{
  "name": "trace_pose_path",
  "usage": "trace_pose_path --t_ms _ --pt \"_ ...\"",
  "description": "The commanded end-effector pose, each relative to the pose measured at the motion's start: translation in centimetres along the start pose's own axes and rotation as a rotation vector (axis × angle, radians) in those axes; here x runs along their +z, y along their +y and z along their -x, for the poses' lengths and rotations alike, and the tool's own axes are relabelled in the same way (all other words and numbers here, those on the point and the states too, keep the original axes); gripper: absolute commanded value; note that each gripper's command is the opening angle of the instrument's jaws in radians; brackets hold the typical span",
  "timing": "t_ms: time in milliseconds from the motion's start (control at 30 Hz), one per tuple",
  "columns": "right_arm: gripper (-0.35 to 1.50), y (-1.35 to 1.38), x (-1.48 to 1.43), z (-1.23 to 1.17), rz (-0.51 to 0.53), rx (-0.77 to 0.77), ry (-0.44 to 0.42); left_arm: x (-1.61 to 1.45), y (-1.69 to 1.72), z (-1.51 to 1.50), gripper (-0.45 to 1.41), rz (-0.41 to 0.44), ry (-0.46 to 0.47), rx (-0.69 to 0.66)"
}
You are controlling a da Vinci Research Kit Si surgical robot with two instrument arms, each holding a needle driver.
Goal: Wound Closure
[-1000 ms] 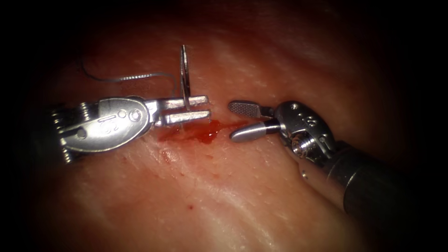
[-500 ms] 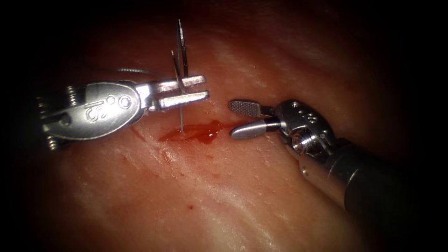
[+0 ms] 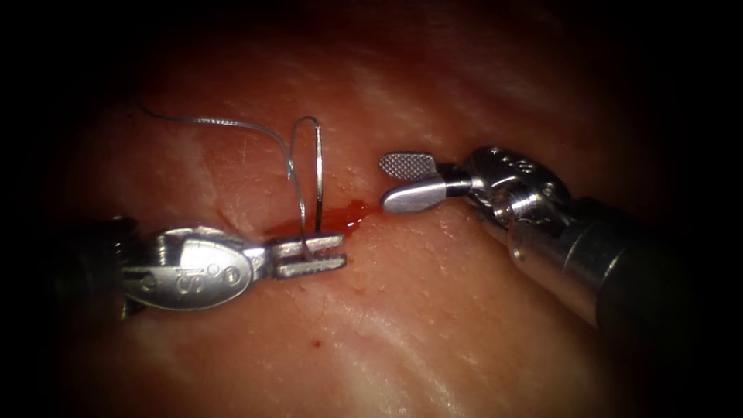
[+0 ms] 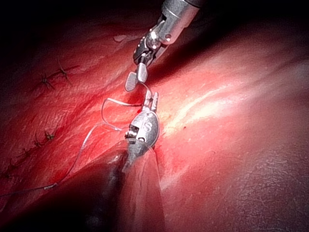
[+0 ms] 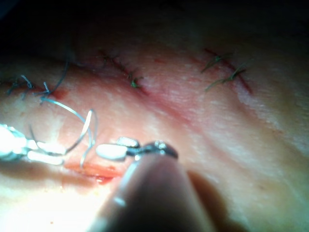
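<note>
The tissue [image 3: 387, 325] has a short cut wet with red fluid [image 3: 344, 219]. My left tool [image 3: 329, 254] lies just in front of the cut's left end, jaws shut on the curved needle [image 3: 318, 166] near one end. The needle stands up over the cut, and thread loops from its raised end down to the red fluid; whether it is in the tissue I cannot tell. Thread [image 3: 224, 121] trails from the needle to the far left. My right tool [image 3: 385, 183] hovers at the cut's right end, jaws open, holding nothing. The left wrist view has the left tool [image 4: 151, 98] tip to tip with the right tool [image 4: 135, 80].
Finished stitches with cut ends [image 5: 133, 79] [image 5: 227, 72] cross older closed cuts further back on the tissue, also seen as dark knots [image 4: 53, 76] in the left wrist view. A long loose strand of thread [image 4: 79, 154] lies over the tissue beside the left shaft.
The left tool, still holding the needle, has moved from behind the cut to in front of it, leaving the thread in an arch. The right tool has risen slightly, jaws still open.
</note>
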Motion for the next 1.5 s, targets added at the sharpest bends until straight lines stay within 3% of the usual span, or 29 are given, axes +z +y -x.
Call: trace_pose_path --t_ms 33,333,667,1500 --pt "0.74 0.02 0.10 -0.10 0.002 0.023 0.006 0.08 0.03 0.05 -0.45 -0.005 -0.015 0.023" --pt "0.68 0.02 0.25 -0.09 0.034 0.164 0.030 0.12 0.16 0.05 -0.45 -0.062 -0.099 0.165" --pt "0.69 0.05 0.47 0.01 0.067 0.164 0.006 0.11 0.17 0.04 -0.45 -0.084 -0.147 0.242" --pt "0.68 0.07 0.78 0.20 0.020 0.203 -0.035 0.17 0.21 0.03 -0.45 -0.080 -0.141 0.295"
